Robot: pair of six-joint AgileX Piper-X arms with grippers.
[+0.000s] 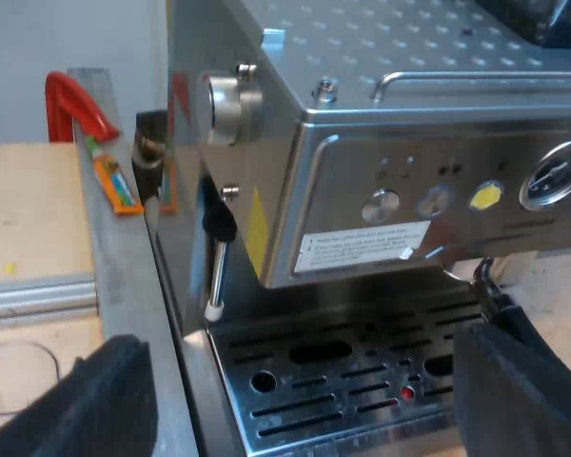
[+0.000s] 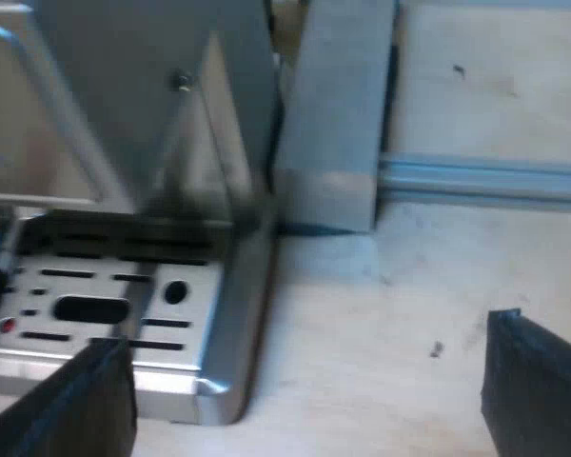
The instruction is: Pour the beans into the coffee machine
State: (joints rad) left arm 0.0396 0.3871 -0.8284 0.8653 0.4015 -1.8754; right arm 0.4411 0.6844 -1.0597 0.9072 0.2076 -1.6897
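Wooden tabletop (image 2: pixel 438 286) spreads beneath right claw (image 2: pixel 309 381), espresso machine (image 1: pixel 362 143) faces left claw (image 1: pixel 305 381); both gape empty.

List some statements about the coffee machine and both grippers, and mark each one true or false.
1. The left gripper is open and holds nothing. True.
2. A mug stands on the drip tray. False: nothing stands on the tray's grille.
3. The right gripper is shut on a measuring glass. False: it is open, holding nothing, over the wooden table beside the tray's corner.
4. The coffee machine has a round gauge on its front. True.
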